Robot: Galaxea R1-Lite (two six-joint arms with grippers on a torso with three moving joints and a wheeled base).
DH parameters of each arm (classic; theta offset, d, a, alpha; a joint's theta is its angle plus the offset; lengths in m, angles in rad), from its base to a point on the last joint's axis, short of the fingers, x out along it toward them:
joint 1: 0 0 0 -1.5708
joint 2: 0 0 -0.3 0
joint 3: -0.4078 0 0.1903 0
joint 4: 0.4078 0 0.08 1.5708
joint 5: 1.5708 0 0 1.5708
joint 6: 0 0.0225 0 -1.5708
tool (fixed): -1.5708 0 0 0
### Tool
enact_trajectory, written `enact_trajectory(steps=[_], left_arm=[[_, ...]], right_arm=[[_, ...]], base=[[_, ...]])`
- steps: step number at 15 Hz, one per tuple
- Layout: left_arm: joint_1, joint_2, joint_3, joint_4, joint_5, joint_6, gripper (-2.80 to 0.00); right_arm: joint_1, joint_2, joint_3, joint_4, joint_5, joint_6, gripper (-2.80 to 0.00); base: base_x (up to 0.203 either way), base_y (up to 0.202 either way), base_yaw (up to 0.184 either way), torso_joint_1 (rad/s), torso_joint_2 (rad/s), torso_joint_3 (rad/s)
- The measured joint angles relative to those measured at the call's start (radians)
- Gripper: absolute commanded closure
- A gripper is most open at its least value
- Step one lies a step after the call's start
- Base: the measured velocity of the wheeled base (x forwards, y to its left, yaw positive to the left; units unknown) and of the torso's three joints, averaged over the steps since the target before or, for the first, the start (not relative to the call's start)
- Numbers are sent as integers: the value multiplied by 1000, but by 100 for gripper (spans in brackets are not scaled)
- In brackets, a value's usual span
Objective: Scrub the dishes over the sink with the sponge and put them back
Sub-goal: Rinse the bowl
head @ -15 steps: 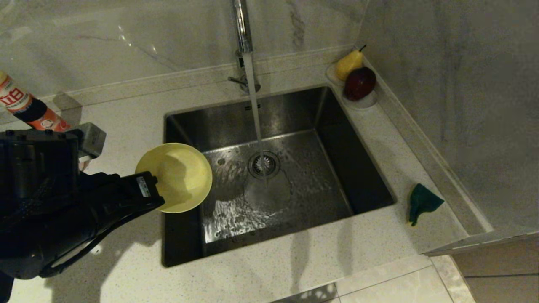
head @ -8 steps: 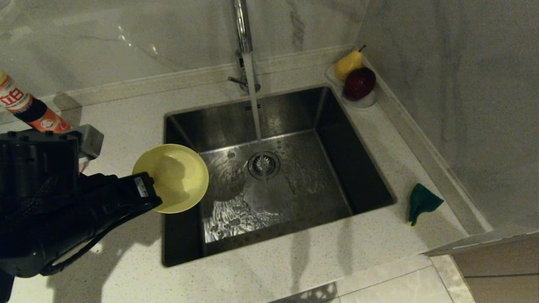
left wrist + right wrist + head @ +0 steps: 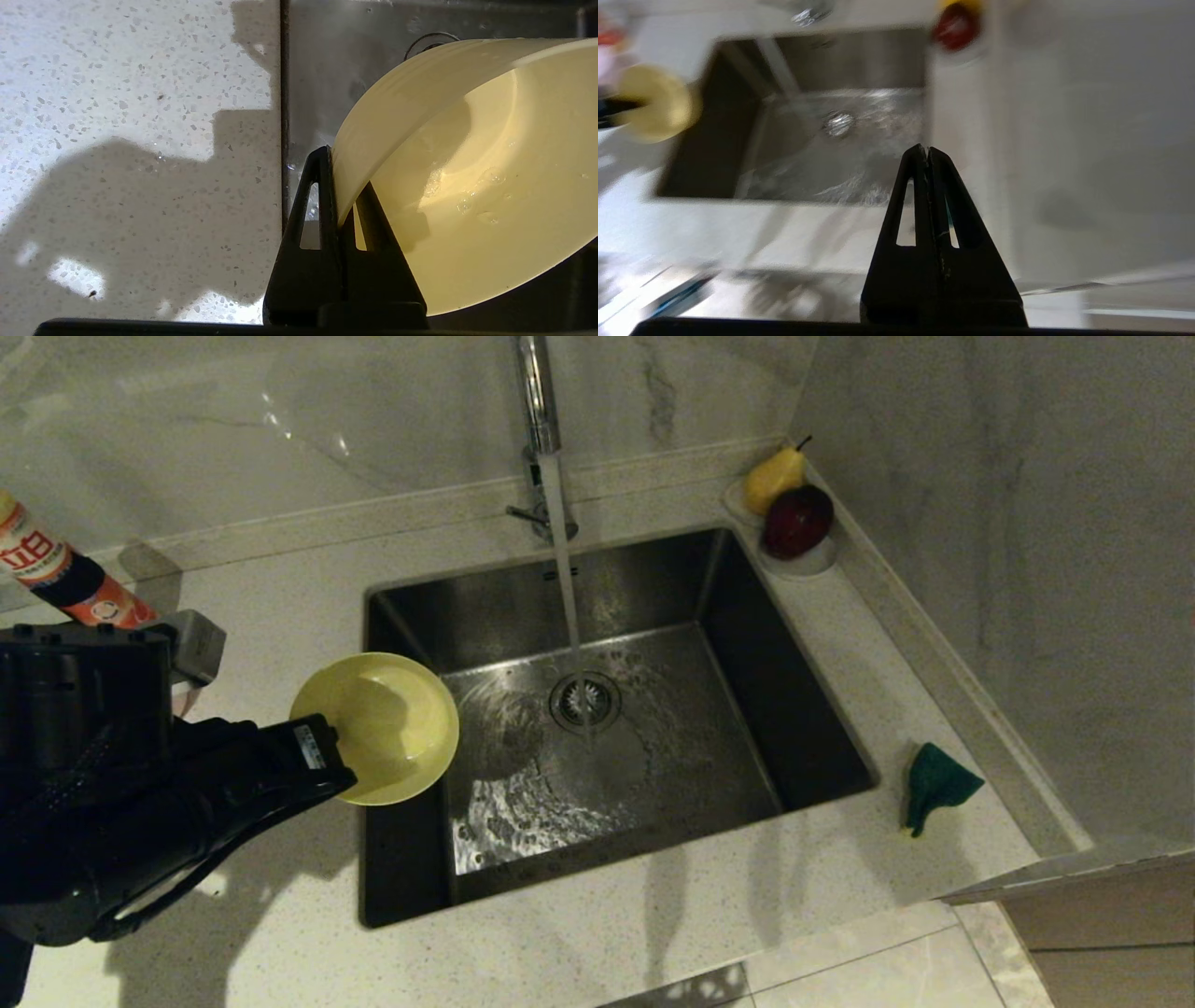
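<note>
A pale speckled stone counter [image 3: 280, 588] wraps around a square stainless steel sink [image 3: 747, 709], backed by marble wall panels. Water runs from the tall chrome tap [image 3: 537, 401] in a steady stream onto the round drain strainer [image 3: 585, 701], and the basin floor is wet and rippled.

The left gripper [image 3: 329, 758] reaches in from the counter on the robot's left and is clamped on the rim of the yellow bowl [image 3: 387, 723]; in the left wrist view its two black fingers pinch the bowl's wall, one outside and one inside. The bowl hangs tilted over the sink's left edge, its hollow facing up, with water droplets inside it. It is well clear of the water stream.

The sponge [image 3: 936, 784], green face up and crumpled, lies on the counter to the right of the sink, near the wall kerb, touched by nothing.

The right gripper [image 3: 928, 150] does not show in the head view; its own camera shows the fingers pressed together and empty, raised above the counter, looking down towards the sink's right part.

In the far right corner a yellow pear [image 3: 773, 478] and a dark red apple [image 3: 796, 520] sit on small white saucers [image 3: 814, 560]. An orange and white bottle [image 3: 56, 574] stands at the far left.
</note>
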Motion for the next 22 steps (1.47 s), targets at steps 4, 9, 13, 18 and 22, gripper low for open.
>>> enact_trajectory(steps=[4, 9, 13, 18, 22], left_arm=[[1, 0, 3, -8, -11, -1, 0], [1, 0, 13, -11, -20, -30, 0], [1, 0, 9, -12, -40, -30, 0], [1, 1, 11, -14, -59, -36, 0], [0, 39, 3, -14, -70, -40, 0]], right_arm=[[-121, -93, 136, -87, 8, -30, 0], [-185, -246, 341, -99, 23, -21, 0], [-214, -363, 573, -183, 34, -21, 0], [-250, -543, 883, -323, 44, -29, 0], [-252, -609, 957, -277, -21, -31, 0]], base=[[0, 0, 0, 0, 0, 0], [0, 0, 0, 0, 0, 0], [0, 0, 0, 0, 0, 0], [0, 0, 0, 0, 0, 0], [0, 0, 0, 0, 0, 0]])
